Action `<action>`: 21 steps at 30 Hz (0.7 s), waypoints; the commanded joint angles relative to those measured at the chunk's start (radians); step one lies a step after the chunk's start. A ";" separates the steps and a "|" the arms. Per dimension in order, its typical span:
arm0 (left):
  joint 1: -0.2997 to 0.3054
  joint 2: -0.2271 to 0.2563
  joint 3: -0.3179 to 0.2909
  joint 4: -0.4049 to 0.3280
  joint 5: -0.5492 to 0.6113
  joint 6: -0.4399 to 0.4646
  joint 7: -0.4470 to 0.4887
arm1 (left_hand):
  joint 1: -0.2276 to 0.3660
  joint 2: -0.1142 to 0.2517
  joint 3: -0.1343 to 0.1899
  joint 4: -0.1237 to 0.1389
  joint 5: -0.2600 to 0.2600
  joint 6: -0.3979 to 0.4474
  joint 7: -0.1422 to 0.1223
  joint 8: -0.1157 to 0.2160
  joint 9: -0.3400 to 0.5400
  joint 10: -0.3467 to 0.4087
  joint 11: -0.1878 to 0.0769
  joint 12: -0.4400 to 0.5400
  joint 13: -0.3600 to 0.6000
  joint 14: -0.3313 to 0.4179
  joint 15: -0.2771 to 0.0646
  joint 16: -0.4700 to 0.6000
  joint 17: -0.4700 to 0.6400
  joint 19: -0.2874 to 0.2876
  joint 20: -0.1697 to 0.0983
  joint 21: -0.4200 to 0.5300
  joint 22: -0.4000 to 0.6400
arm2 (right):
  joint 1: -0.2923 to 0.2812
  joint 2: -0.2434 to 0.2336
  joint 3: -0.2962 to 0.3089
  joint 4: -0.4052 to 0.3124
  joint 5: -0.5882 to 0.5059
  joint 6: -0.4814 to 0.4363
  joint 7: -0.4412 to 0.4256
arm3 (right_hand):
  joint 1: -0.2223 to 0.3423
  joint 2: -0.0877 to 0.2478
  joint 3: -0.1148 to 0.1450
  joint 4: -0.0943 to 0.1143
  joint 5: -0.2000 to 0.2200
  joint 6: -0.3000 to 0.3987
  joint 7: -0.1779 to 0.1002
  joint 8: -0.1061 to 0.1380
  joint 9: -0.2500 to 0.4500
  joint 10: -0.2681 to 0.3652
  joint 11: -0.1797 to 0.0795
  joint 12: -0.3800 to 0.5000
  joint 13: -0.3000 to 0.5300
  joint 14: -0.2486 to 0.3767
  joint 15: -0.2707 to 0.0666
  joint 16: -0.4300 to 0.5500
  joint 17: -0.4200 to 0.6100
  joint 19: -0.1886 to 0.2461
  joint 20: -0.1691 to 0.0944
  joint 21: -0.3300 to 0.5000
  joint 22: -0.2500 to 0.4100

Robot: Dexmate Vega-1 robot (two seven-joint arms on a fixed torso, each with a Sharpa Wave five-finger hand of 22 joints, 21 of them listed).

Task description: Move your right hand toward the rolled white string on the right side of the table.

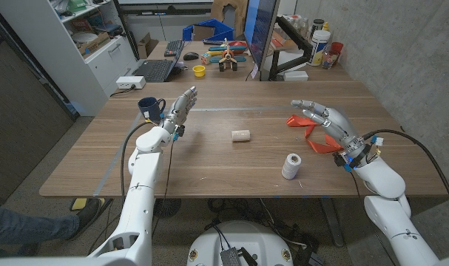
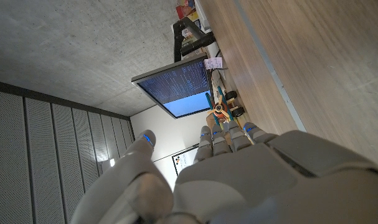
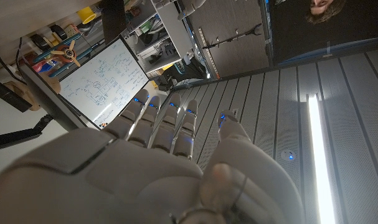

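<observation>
Head view: the right hand [image 1: 329, 127], fingers spread and holding nothing, hovers over orange ribbon [image 1: 311, 131] while the roll of white string [image 1: 291, 165] stands upright on the tabletop [image 1: 209, 159] nearby; a hasty sweep could likely topple the roll.

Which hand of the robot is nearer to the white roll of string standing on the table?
The right hand: it hovers open just beyond the white roll of string. The left hand is raised far across the table, near the dark blue mug.
</observation>
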State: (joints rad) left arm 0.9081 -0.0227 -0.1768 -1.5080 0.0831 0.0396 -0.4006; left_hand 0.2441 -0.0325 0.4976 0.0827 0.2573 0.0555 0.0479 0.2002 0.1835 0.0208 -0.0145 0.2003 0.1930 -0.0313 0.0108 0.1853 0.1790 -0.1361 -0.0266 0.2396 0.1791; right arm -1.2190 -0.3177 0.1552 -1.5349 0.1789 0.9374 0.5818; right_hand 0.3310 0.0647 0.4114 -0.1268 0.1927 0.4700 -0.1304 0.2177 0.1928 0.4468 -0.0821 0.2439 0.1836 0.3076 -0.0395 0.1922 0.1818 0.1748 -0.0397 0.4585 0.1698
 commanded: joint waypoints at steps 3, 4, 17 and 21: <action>0.005 0.005 0.005 -0.003 0.005 0.001 -0.003 | -0.001 0.011 -0.005 0.000 -0.003 0.007 0.009 -0.001 0.005 -0.007 -0.003 0.003 0.003 -0.011 0.005 0.000 0.004 -0.003 0.003 -0.004 0.002 | -0.044 0.025 0.045 -0.058 -0.169 0.040 -0.091 | 0.006 -0.003 0.004 -0.008 0.007 0.012 -0.003 -0.002 0.005 0.009 0.004 0.001 0.003 0.010 -0.038 0.000 -0.001 0.026 -0.007 -0.001 0.003; 0.006 0.006 0.006 -0.005 0.006 0.001 -0.004 | -0.001 0.011 -0.006 0.000 -0.003 0.007 0.010 0.000 0.005 -0.007 -0.003 0.003 0.003 -0.012 0.004 0.000 0.004 -0.004 0.003 -0.004 0.002 | -0.047 0.027 0.047 -0.063 -0.180 0.042 -0.095 | 0.006 -0.003 0.004 -0.008 0.007 0.012 -0.003 -0.002 0.005 0.010 0.006 0.001 0.003 0.012 -0.039 0.001 -0.001 0.027 -0.006 -0.002 0.003; 0.008 0.009 0.005 -0.002 0.006 0.005 -0.007 | 0.000 0.012 -0.008 0.000 -0.003 0.007 0.009 -0.001 0.005 -0.009 0.000 0.003 0.003 -0.013 0.004 0.000 0.004 -0.005 0.002 -0.007 0.003 | -0.057 0.027 0.044 -0.078 -0.211 0.041 -0.115 | 0.008 -0.003 0.007 -0.011 0.007 0.016 -0.004 -0.003 0.005 0.013 0.008 0.000 0.004 0.012 -0.039 -0.001 -0.001 0.027 -0.005 -0.009 0.003; 0.008 0.011 0.006 -0.004 0.010 0.008 -0.007 | 0.000 0.013 -0.008 0.000 -0.003 0.007 0.011 -0.001 0.005 -0.008 -0.001 0.004 0.003 -0.013 0.004 0.000 0.004 -0.005 0.003 -0.008 0.003 | -0.061 0.030 0.048 -0.084 -0.233 0.039 -0.124 | 0.009 -0.003 0.008 -0.011 0.007 0.016 -0.004 -0.004 0.005 0.012 0.008 -0.001 0.004 0.013 -0.039 0.000 -0.001 0.031 -0.004 -0.010 0.003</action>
State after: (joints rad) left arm 0.9150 -0.0157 -0.1721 -1.5109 0.0877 0.0419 -0.4055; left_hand 0.2441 -0.0325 0.4892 0.0829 0.2573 0.0611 0.0535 0.2002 0.1835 0.0189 -0.0163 0.2003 0.1930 -0.0355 0.0152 0.1853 0.1789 -0.1361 -0.0266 0.2328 0.1790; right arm -1.2680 -0.2940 0.1955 -1.6017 -0.0032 0.9767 0.4932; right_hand 0.3309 0.0647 0.4156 -0.1310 0.1967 0.4753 -0.1357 0.2177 0.1929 0.4521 -0.0768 0.2438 0.1836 0.3111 -0.0429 0.1923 0.1818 0.1943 -0.0374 0.4508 0.1698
